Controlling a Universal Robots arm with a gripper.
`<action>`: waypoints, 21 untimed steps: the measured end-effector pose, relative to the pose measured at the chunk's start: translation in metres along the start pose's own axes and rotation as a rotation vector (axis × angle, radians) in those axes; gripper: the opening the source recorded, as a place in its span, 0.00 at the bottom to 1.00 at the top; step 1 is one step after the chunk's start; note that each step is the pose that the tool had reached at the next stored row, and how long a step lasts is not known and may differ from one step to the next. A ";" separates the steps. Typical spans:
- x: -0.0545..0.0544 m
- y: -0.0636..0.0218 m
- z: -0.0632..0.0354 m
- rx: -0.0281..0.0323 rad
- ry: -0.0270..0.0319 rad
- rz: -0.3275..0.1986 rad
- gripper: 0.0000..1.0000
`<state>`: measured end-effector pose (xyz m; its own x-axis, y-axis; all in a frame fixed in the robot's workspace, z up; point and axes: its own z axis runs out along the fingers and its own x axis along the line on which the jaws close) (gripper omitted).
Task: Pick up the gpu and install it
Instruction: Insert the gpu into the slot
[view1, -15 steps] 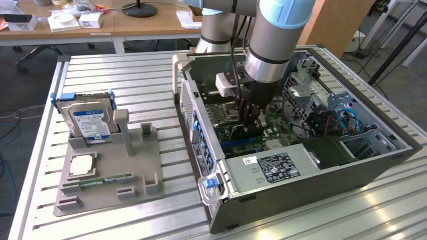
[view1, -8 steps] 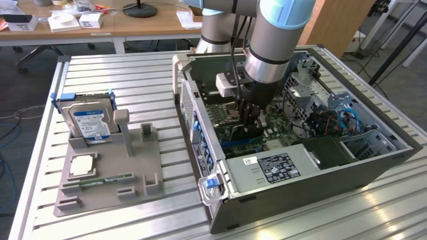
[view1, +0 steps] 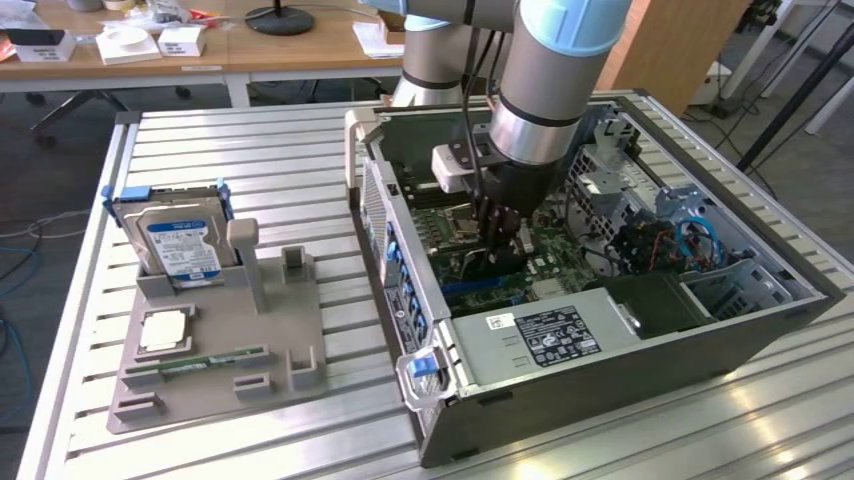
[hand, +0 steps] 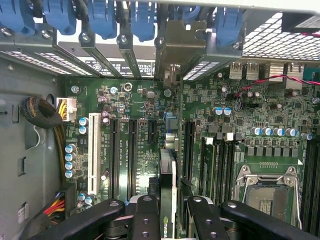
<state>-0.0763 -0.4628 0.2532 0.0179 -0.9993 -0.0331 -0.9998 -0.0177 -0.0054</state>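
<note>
Gpu (hand: 167, 172) stands on edge over motherboard (hand: 130, 100) inside computer case (view1: 721, 340), long side along slots (hand: 132, 150), far end toward blue clips (hand: 142, 20). Gripper (hand: 169, 215) pinches both flat sides. Bottom edge hidden, slot contact unclear; near end cut off.

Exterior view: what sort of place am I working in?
Probably a robotics lab bench for PC assembly: an open computer case on a slatted metal table, a grey fixture holding a hard drive, cluttered desks behind.

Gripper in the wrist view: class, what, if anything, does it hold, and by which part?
The gripper holds the gpu, pinched on both flat faces at the edge nearest the wrist, the card edge-on over the motherboard slots.
</note>
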 end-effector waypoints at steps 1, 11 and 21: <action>0.000 0.0000 0.0004 0.0001 -0.0001 0.000 0.26; 0.000 0.0000 0.0016 0.0001 -0.0003 0.000 0.26; 0.000 0.0000 0.0016 0.0003 -0.0001 0.007 0.26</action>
<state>-0.0763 -0.4627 0.2516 0.0107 -0.9994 -0.0332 -0.9999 -0.0105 -0.0055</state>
